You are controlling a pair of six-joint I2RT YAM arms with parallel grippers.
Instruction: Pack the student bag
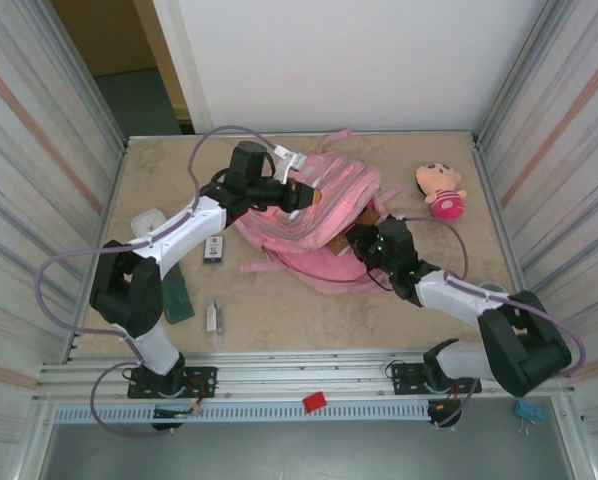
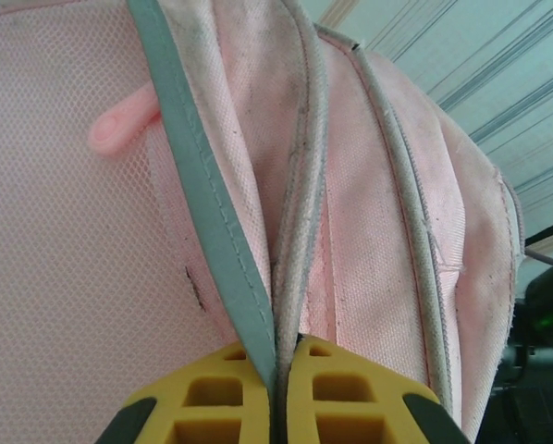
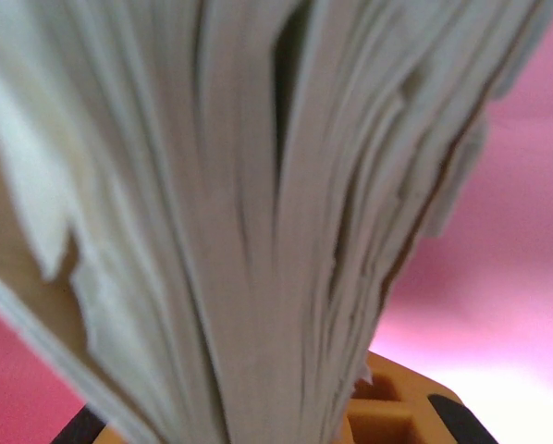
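Two tools: left tool [image 2: 278, 363], at the top edge of the student bag [image 1: 279, 228] lying mid desk [image 1: 279, 320], clamped on its piped rim, should hold the mouth taut; right tool [image 1: 362, 243], at the bag's right side, clamped on a book [image 3: 258, 231], should feed it in squarely.

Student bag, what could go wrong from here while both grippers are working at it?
The left gripper pinches only a thin grey-trimmed edge of the student bag; that fabric could slip out, and the opening may sag shut. The right gripper holds the book by one end with the pages fanning apart, so loose pages might snag or crumple against the pink fabric right beside them.
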